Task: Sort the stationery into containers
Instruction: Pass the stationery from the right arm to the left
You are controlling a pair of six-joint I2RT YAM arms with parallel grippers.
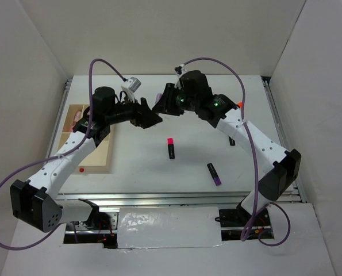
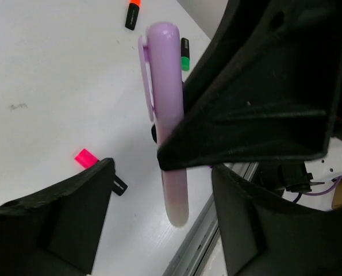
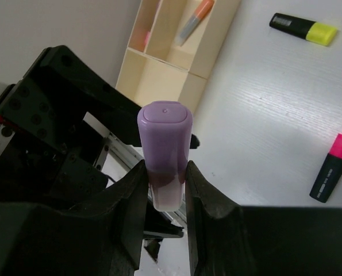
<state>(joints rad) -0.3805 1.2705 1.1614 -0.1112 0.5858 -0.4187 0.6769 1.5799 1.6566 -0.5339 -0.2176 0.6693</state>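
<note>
My right gripper is shut on a pastel purple marker and holds it above the table's middle. In the top view both grippers meet there, the right gripper facing the left gripper. My left gripper is open; the purple marker has its lower end between the left jaws and touches neither. The tan wooden tray lies at the left. It also shows in the right wrist view, with a pale orange marker in a compartment.
Loose on the table are a pink-capped marker, a purple-capped one and a black one under the right arm. A yellow-capped marker lies to the right of the tray. Orange-capped and green-capped markers lie farther off.
</note>
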